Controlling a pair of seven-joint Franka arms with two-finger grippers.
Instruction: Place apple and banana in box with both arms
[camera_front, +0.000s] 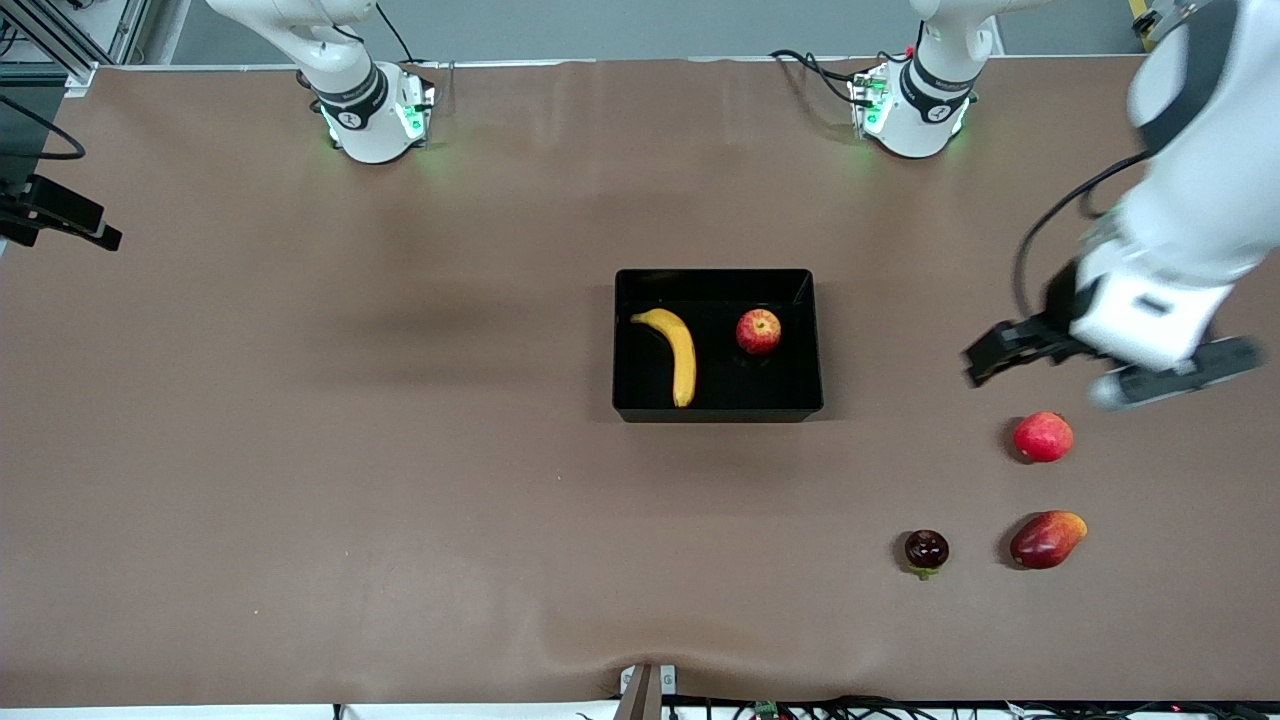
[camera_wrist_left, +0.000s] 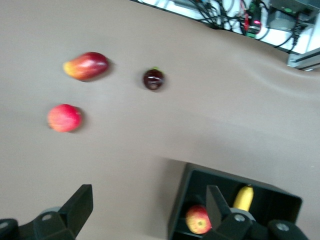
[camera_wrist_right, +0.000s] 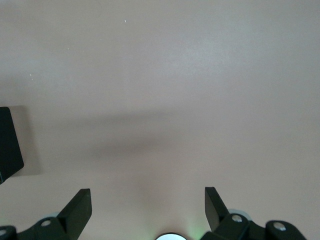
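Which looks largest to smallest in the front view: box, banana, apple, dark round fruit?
1. box
2. banana
3. apple and dark round fruit: they look much alike, so no firm order.

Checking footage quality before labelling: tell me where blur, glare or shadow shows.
Front view: the left gripper is motion-blurred, fruit sharp, soft shadows on the table. Left wrist view: overall soft, box glossy. Right wrist view: a broad diffuse shadow band across the table.
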